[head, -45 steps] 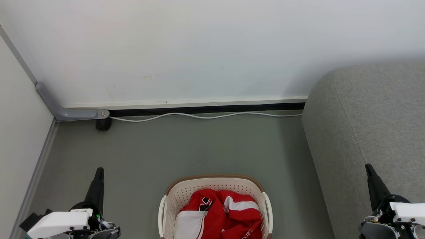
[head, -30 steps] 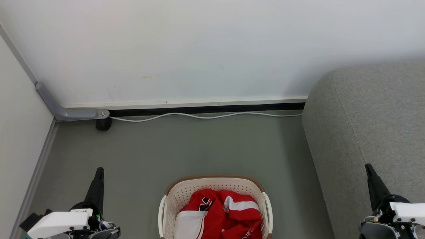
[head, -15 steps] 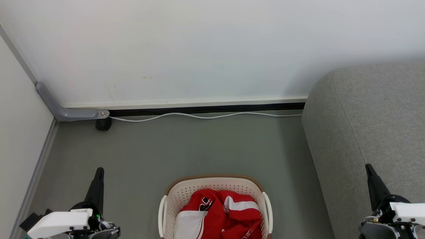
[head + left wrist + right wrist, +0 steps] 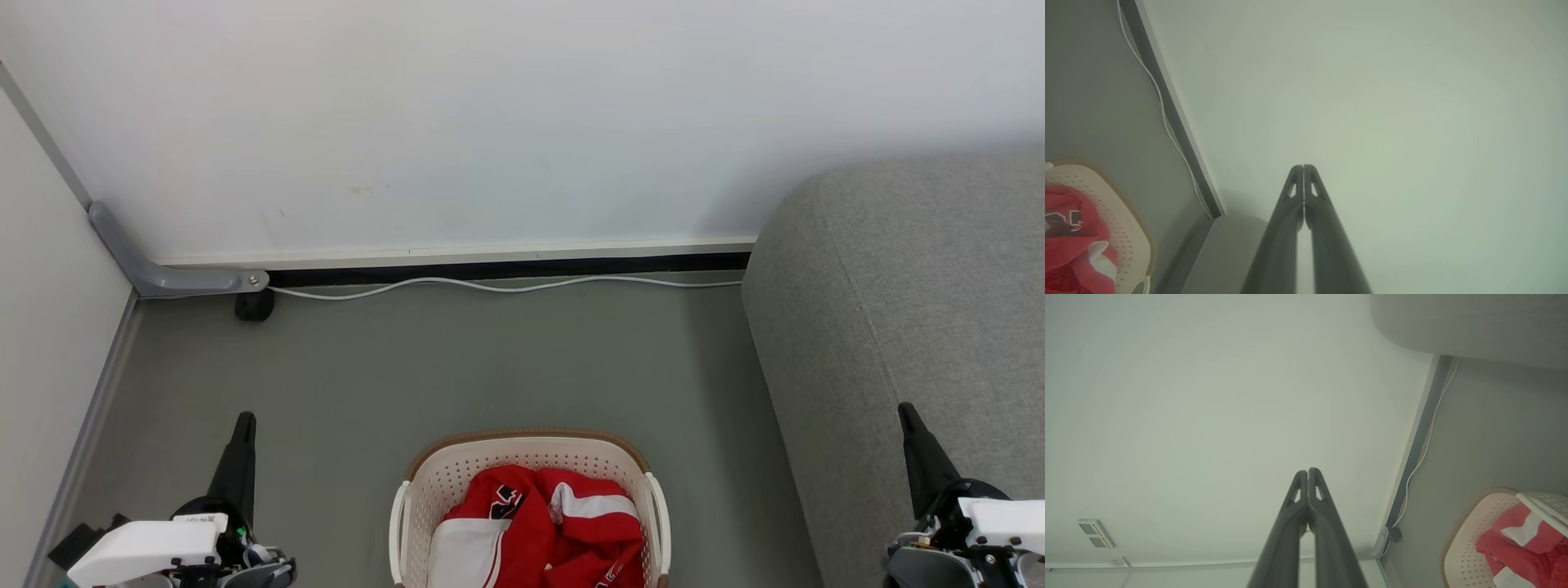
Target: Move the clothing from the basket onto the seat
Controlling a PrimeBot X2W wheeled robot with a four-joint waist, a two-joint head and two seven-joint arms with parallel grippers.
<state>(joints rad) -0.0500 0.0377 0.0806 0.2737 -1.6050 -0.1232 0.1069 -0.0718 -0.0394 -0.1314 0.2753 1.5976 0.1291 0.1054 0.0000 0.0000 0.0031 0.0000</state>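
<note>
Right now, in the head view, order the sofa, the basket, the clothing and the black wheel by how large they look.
1. sofa, cut by the frame
2. basket, also cut by the frame
3. clothing, inside the basket
4. black wheel, far smallest, though it sits farther from the camera

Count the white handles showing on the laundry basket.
2: the left handle and the right handle, on opposite sides of the basket. Its near end is out of frame, so more may be hidden.

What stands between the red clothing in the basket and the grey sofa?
Only the right wall of the basket, which the clothing must clear. Beyond it, just floor up to the sofa.
</note>
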